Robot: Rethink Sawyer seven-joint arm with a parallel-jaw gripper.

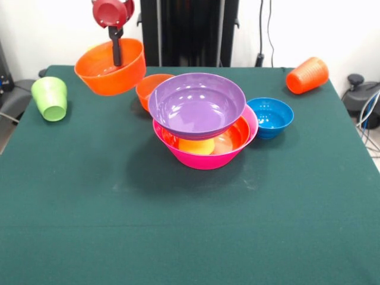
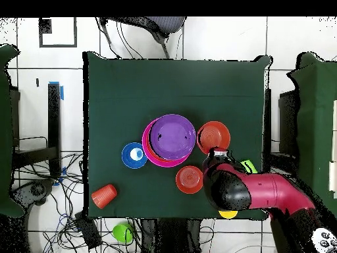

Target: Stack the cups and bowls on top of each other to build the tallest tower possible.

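Pincer (image 1: pixel 116 52) grips the rim of a large orange bowl (image 1: pixel 113 68), held tilted in the air at upper left of the front view, clear of the table (image 1: pixel 190 225). Tower (image 1: pixel 205 122) at centre: purple bowl (image 1: pixel 197 102) tilted atop an orange one inside the pink bowl (image 1: pixel 205 155). Small orange bowl (image 1: pixel 149 88) just behind, blue bowl (image 1: pixel 271 117) beside it at right. Green cup (image 1: pixel 50 98) far left, orange cup (image 1: pixel 307 75) upper right, both on their sides.

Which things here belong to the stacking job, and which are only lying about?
Job: pink bowl, purple bowl, large orange bowl in the end effector, small orange bowl, blue bowl, green cup, orange cup.
Lying about: floor cables, blue tape, chair.
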